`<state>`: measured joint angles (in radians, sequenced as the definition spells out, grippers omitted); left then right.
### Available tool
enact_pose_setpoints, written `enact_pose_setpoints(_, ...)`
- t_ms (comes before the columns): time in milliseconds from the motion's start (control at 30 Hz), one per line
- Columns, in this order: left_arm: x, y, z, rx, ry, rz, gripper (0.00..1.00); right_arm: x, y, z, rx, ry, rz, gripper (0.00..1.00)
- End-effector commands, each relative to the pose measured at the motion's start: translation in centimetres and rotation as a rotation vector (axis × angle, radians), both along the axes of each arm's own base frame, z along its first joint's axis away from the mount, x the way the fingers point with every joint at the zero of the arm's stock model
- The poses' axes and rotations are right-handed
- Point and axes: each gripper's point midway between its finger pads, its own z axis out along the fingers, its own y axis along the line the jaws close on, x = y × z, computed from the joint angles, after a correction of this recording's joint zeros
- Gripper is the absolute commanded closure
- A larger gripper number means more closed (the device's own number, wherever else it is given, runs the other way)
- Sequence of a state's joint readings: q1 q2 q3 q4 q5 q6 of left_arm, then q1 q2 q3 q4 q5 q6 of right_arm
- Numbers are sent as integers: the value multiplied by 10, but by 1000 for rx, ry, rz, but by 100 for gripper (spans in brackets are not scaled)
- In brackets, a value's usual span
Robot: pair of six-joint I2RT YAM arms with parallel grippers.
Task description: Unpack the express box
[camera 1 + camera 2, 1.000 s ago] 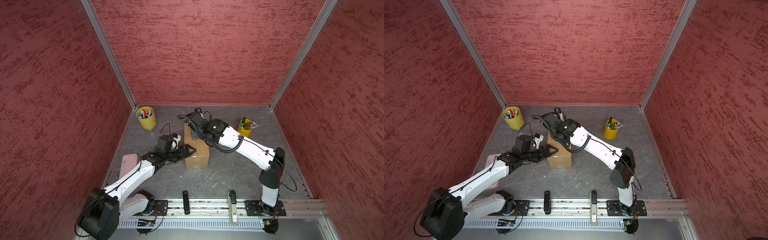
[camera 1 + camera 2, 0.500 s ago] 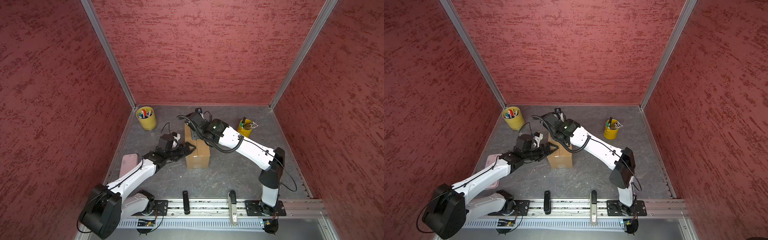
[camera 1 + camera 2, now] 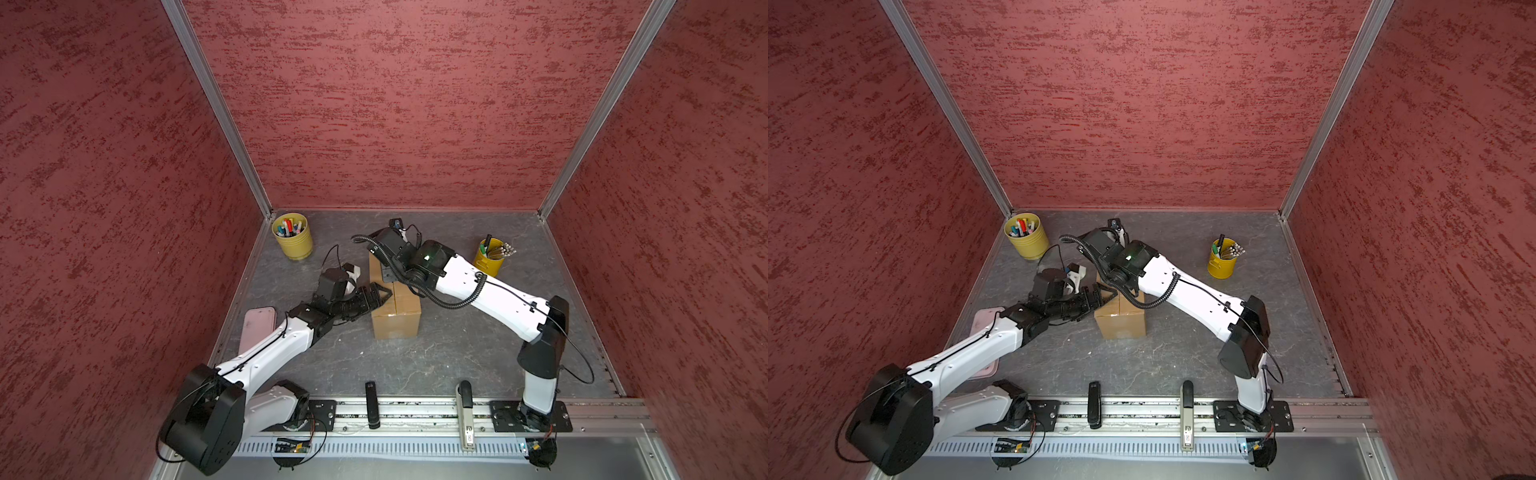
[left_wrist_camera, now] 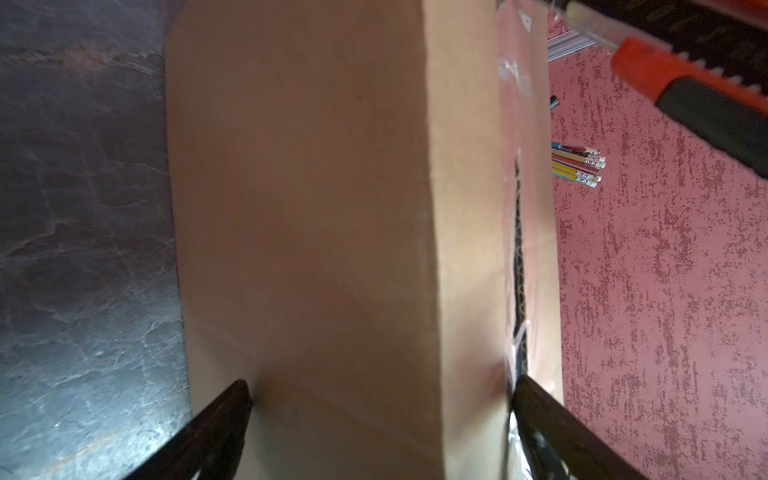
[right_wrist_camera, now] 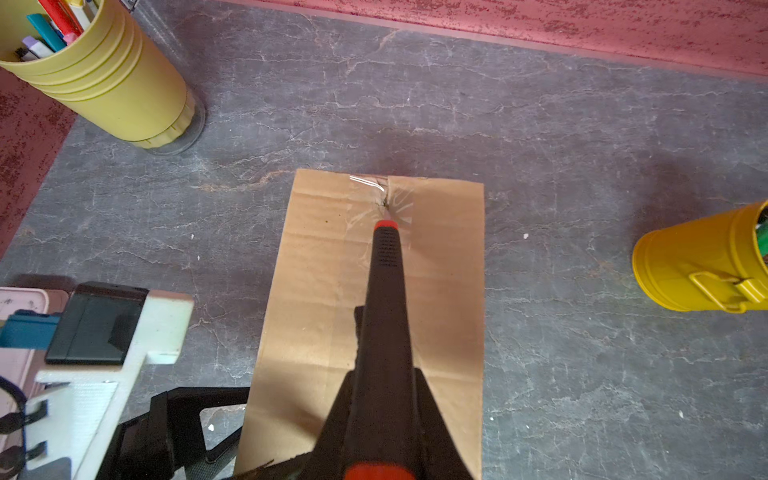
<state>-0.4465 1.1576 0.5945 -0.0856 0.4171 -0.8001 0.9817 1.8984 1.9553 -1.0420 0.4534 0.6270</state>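
Right wrist view | box [image 5: 307, 291] sits mid-table [image 5: 582, 166], its long way running front to back | right gripper [image 5: 384, 386] squeezes the knife [image 5: 384, 266], tip at the far end of the seam [image 5: 386, 199] | left gripper [image 4: 380, 386] is spread wide at the box's near left edge | the cut should pull toward the front.

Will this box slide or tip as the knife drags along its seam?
Probably stiff: the express box shows flat corrugated faces. It may slide on the smooth tabletop; the left gripper, jaws spread across its side, could steady it. Oblong, lying flat, tipping seems unlikely.
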Motion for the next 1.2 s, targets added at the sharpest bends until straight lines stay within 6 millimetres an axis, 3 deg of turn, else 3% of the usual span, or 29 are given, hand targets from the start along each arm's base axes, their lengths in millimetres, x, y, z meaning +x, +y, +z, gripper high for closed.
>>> enact_pose_setpoints(0, 2, 13, -20, 52, 42, 54, 3, -36, -8, -30, -78, 150, 38, 100)
enact_pose_setpoints(267, -13, 16, 8, 70, 12, 6, 0, -34, -9, -32, -86, 142, 28, 100)
enact_pose_setpoints(567, -69, 32, 38, 137, -22, -94, 0, -31, -6, -33, -81, 144, 32, 100)
enact_pose_setpoints(700, -96, 30, 32, 172, -10, -158, 0, -31, -6, -33, -78, 146, 30, 100)
enact_pose_setpoints(867, -112, 19, 13, 239, 2, -212, 0, -31, -6, -35, -83, 153, 29, 100)
enact_pose_setpoints(1167, -92, 12, -11, 314, -21, -154, 0, -33, -7, -34, -81, 159, 33, 100)
